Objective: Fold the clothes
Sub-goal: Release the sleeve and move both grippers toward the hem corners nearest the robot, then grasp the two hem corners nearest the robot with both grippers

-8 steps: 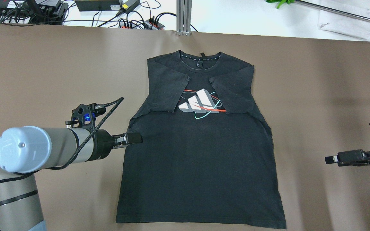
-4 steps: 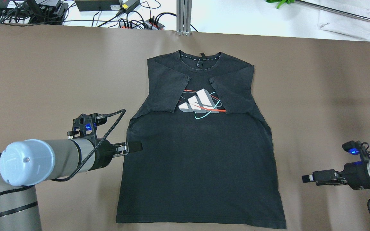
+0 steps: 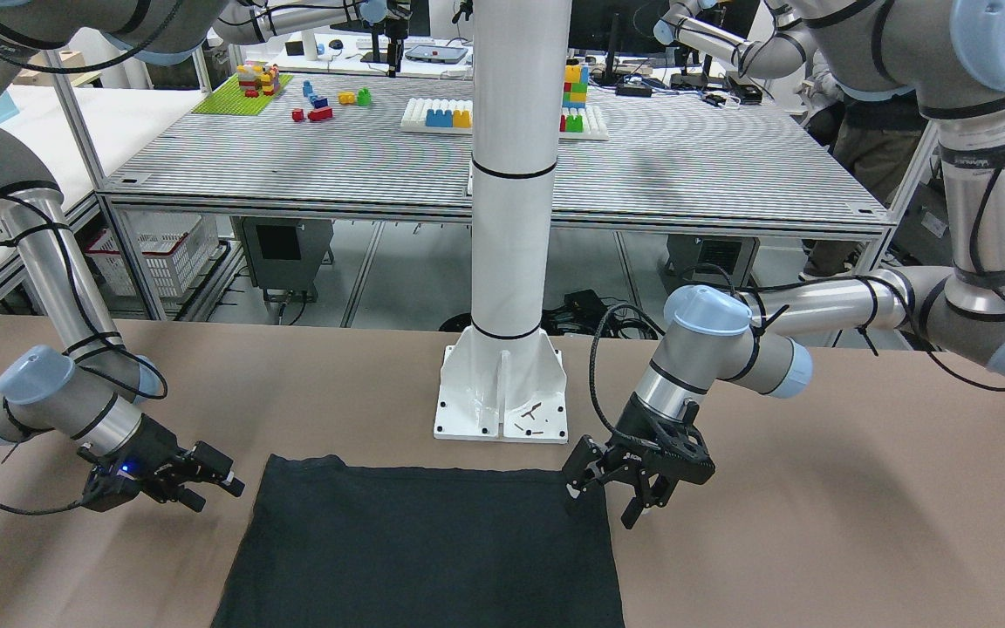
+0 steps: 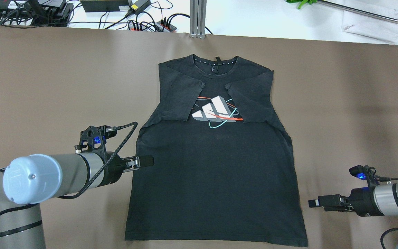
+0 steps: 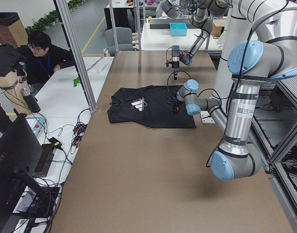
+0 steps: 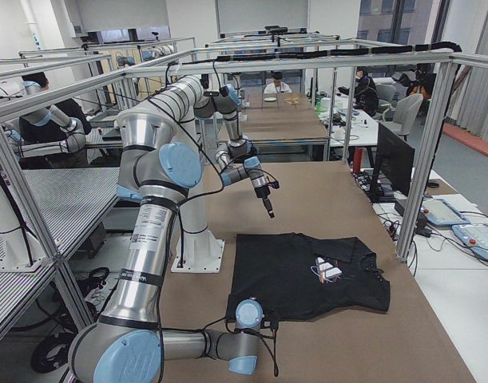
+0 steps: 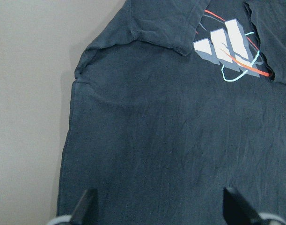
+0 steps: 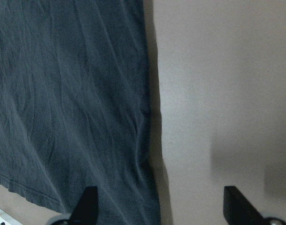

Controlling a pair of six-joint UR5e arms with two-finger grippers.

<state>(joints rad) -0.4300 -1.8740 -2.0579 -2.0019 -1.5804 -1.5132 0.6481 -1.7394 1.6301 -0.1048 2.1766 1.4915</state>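
The clothes are one black T-shirt (image 4: 216, 173) lying flat on the brown table, sleeves folded in over a white, red and teal logo (image 4: 216, 112). My left gripper (image 4: 146, 160) is open, high over the shirt's left side edge near the waist; in the left wrist view the gripper (image 7: 159, 211) has both fingers above fabric (image 7: 171, 131). My right gripper (image 4: 314, 203) is open at the shirt's right edge near the hem; the right wrist view shows this gripper (image 8: 161, 208) straddling that edge (image 8: 150, 117). From the front, the left gripper (image 3: 600, 506) and right gripper (image 3: 216, 493) flank the hem (image 3: 424, 549).
The white pillar base (image 3: 502, 401) stands just behind the shirt's hem. An aluminium post (image 4: 198, 17), cables and power strips (image 4: 143, 20) line the far table edge. A person (image 5: 41, 53) sits beyond that edge. Bare brown table (image 4: 47, 76) lies on both sides of the shirt.
The left gripper slid along the shirt's left edge toward the hem. The right gripper came in from the right and toward the hem, ending beside the shirt's right edge. The shirt has not moved.
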